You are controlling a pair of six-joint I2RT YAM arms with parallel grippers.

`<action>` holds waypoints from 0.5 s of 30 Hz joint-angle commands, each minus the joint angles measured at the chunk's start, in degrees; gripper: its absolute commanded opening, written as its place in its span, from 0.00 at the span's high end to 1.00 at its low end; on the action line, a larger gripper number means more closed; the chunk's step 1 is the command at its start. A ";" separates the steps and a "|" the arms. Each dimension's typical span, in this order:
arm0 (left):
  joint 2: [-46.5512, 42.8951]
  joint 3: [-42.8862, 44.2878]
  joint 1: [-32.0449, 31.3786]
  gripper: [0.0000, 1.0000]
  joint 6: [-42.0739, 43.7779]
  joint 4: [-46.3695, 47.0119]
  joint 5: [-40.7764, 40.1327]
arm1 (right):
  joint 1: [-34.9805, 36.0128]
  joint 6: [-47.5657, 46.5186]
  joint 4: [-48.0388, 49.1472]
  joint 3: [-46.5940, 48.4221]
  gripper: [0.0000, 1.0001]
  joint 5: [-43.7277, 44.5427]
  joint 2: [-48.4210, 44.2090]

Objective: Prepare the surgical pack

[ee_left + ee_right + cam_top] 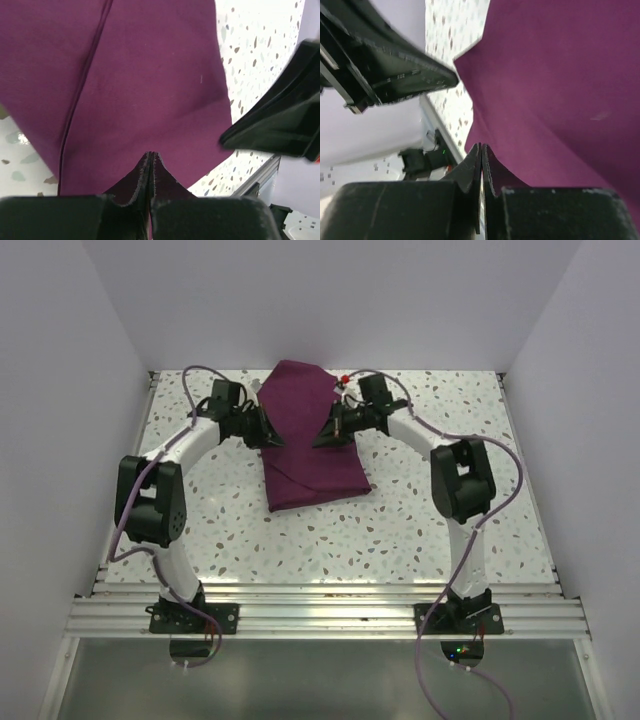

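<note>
Closest to each wrist lens is a pair of black fingers pressed together. The left gripper (151, 157) has its fingers (127, 194) shut into a narrow wedge with nothing caught between them, above the surgical pack (150, 75), and the right gripper (481, 148) is shut the same way above the same cloth. The pack is a dark maroon-purple drape in the middle of the speckled table (420, 520), toward the far side. From above it reads as a folded, roughly rectangular shape with a diagonal fold line across its near half. Its near edge lies flat on the tabletop and its far end narrows toward the back wall. Both arms reach forward from their bases and bend inward at the elbows, so the wrists face each other across the cloth. The left one is at its left edge and the right one at its right edge, about midway along its length. The left wrist view shows a seam running down the fabric, with the other gripper's black body off to the right over bare tabletop. The right wrist view shows the opposite gripper at upper left. Only the overhead view shows the whole drape, the lilac cables (190, 375) looping off each arm and the aluminium rails (320, 612) at the near edge.
</note>
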 commanded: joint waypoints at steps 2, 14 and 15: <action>3.61 -0.32 -0.57 1.00 -1.81 5.14 3.75 | 4.60 6.46 11.19 -5.32 1.00 -10.95 3.27; 5.37 -6.21 0.22 1.00 -0.23 2.94 0.15 | 4.69 5.59 13.66 -17.71 1.00 -15.70 0.91; 5.29 -6.56 0.31 1.00 -0.31 2.85 -0.20 | 4.69 4.62 13.31 -18.59 1.00 -15.88 0.55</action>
